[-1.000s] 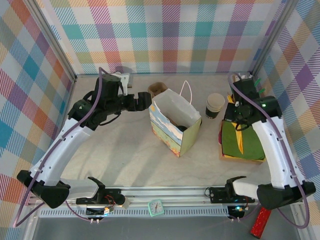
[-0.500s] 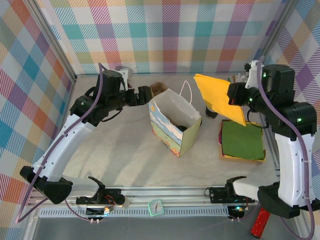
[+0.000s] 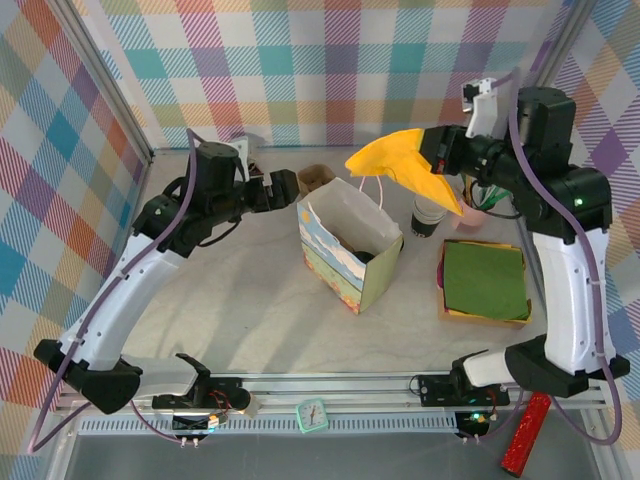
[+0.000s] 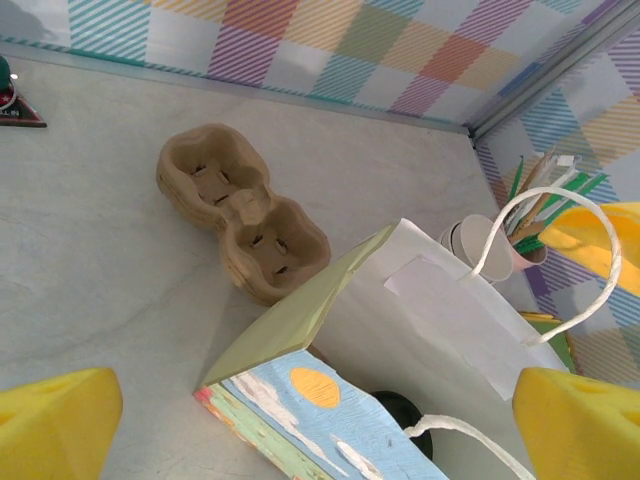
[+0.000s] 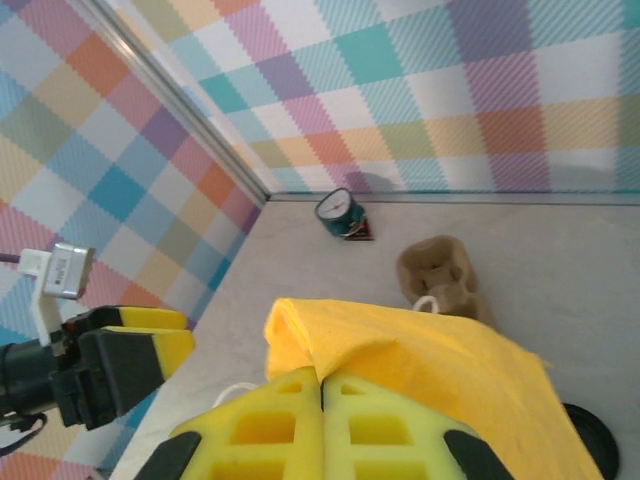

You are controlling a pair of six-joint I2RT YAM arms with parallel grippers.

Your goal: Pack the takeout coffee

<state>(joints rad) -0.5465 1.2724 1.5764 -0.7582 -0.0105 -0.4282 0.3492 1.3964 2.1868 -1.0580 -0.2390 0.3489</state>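
Inside the white paper bag with a painted landscape side [image 3: 335, 258], mid-table, sits the takeout coffee [image 4: 400, 411]; just part of its round black lid is visible and the bag walls hide the cup body. Above the bag the right gripper [image 3: 440, 152] is clamped on a yellow paper napkin [image 3: 400, 162], which covers part of the stack of lidless cream cups [image 3: 428, 212]. The left gripper [image 3: 288, 190] is spread wide with nothing in it, near the brown pulp cup carrier [image 4: 240, 210], and the pink cup [image 4: 527, 252] holds green and white sticks.
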